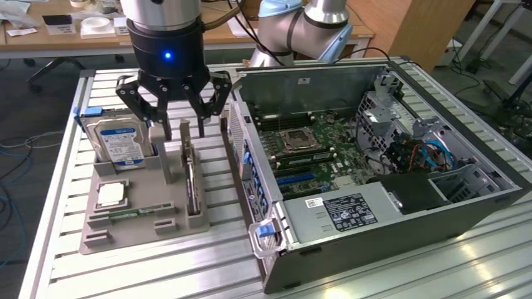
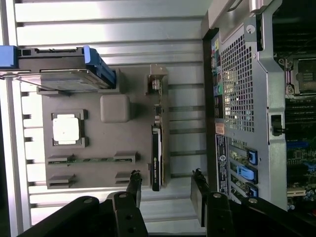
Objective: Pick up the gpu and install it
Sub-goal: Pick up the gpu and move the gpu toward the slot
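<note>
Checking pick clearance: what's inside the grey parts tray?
Hard drive upright, CPU flat, memory stick, gpu on edge under the open gripper. The gpu's lower edge is hidden inside the tray.

In the left half of the exterior view, the gpu [image 1: 193,187] is standing on edge in the grey holder [image 1: 133,227], leaving open air above it, where the gripper [image 1: 184,132] is hanging with fingers spread. The computer case [image 1: 248,156] is clear of its right side, and the upright hard drive [image 1: 116,143] is clear of the left.
</note>
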Controlling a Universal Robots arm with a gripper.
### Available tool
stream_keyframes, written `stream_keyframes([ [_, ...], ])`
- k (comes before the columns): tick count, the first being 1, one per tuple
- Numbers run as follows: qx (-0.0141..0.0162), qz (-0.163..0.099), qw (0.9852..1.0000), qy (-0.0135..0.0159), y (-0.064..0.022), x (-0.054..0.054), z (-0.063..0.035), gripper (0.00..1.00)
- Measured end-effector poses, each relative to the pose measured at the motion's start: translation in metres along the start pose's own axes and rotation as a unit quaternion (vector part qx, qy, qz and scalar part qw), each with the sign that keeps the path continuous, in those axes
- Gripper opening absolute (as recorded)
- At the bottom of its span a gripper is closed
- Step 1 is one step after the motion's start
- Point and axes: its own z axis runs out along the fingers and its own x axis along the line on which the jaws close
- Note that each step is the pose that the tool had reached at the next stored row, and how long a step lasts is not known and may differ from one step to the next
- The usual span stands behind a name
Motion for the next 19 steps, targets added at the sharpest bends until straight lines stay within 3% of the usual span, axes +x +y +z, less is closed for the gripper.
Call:
stream_keyframes([
  [19,0.0001,0.0,1.0,0.0001,-0.0004,0.0002,0.0082,0.53],
])
